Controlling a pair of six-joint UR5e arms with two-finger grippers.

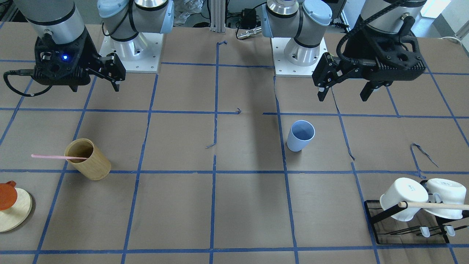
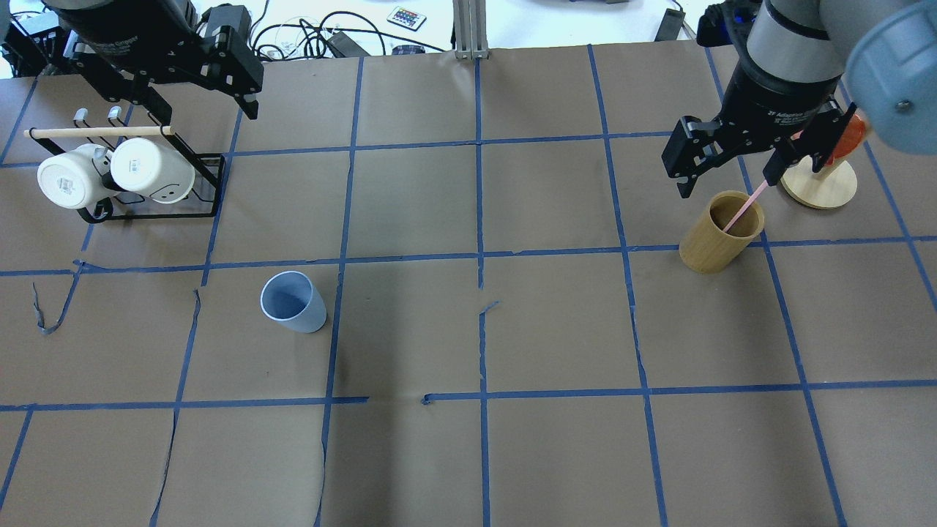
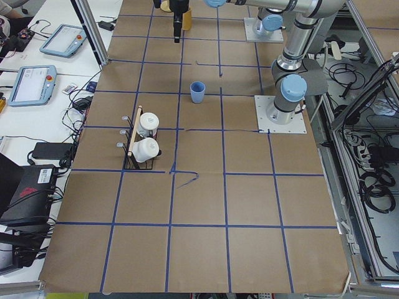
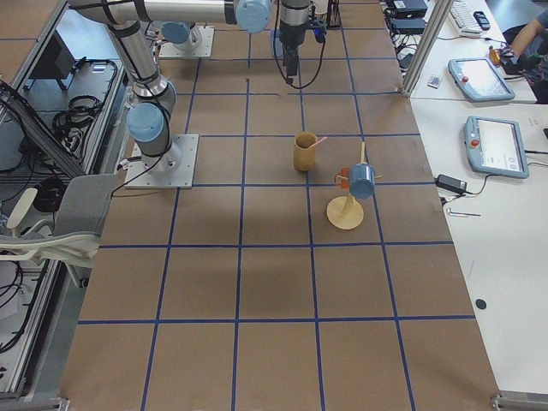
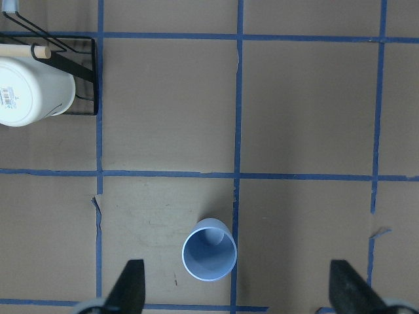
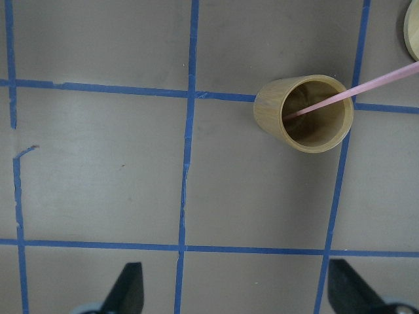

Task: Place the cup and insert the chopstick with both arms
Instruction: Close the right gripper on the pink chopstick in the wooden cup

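Observation:
The light blue cup [image 1: 301, 135] stands upright and open on the brown table, left of centre in the overhead view [image 2: 294, 301]. My left gripper [image 2: 208, 110] hangs open and empty high above the table, well behind the cup; in the left wrist view the cup [image 5: 209, 254] lies below and between its spread fingers. The pale pink chopstick [image 2: 743, 208] leans in the tan wooden holder [image 2: 721, 230]. My right gripper [image 2: 728, 179] is open and empty, hovering high above and behind the holder. In the right wrist view the holder [image 6: 304, 112] and the chopstick [image 6: 366, 85] are at upper right.
A black wire rack [image 2: 157, 212] with two white mugs [image 2: 110, 172] and a wooden rod stands at the far left. A round wooden stand [image 2: 820, 183] with an orange cup is behind the holder at the far right. Blue tape lines cross the table.

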